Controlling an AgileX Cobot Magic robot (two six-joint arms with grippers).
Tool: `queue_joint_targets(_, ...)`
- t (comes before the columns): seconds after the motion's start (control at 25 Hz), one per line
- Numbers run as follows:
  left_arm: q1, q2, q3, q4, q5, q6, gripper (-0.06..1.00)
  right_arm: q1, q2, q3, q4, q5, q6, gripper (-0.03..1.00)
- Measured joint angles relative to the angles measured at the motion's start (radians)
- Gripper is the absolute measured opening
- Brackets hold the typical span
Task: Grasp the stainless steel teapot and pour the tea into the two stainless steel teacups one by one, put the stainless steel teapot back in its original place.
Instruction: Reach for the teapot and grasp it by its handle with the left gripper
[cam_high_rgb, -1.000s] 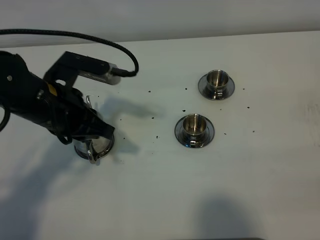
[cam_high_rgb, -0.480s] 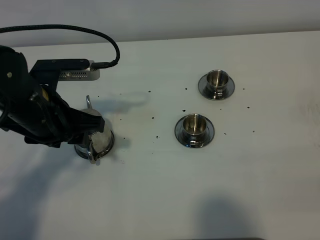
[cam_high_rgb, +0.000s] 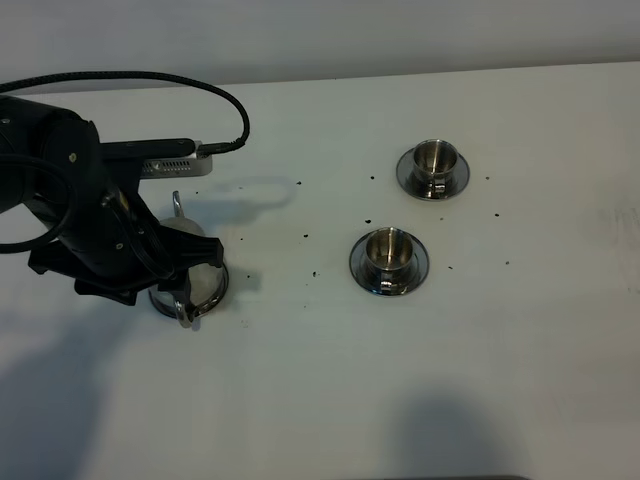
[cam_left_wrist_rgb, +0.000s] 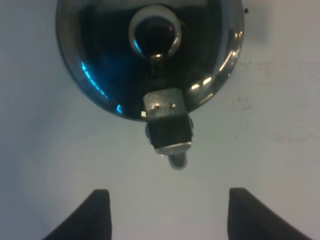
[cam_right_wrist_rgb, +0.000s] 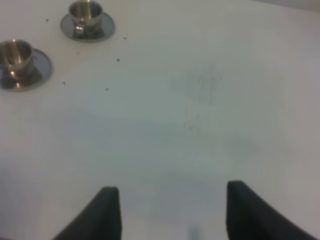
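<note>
Tipping is risked: the left jaws are spread empty, and the handle (cam_left_wrist_rgb: 167, 131) of the stainless steel teapot (cam_left_wrist_rgb: 105, 60), just ahead between them, could be clipped.

The high camera looks steeply down on the whole table (cam_high_rgb: 300, 390). The left wrist camera sits close above the teapot (cam_left_wrist_rgb: 107, 65), just beyond its jaws. The right wrist camera shares the teacups (cam_right_wrist_rgb: 86, 15), far beyond its own.

The white table (cam_high_rgb: 300, 400) bears a teapot (cam_high_rgb: 214, 293) just ahead of the left gripper (cam_left_wrist_rgb: 169, 215), two cup saucers (cam_high_rgb: 421, 263) (cam_high_rgb: 461, 172) well apart from it, and dark specks (cam_high_rgb: 312, 271) scattered between.
</note>
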Motion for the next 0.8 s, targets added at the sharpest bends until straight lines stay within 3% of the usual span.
queue_joint_targets(0.8, 0.028, 0.126, -0.001, 0.007, -0.143, 0.001, 0.54, 0.0, 0.0, 0.0, 0.0, 0.0, 0.0, 0.46)
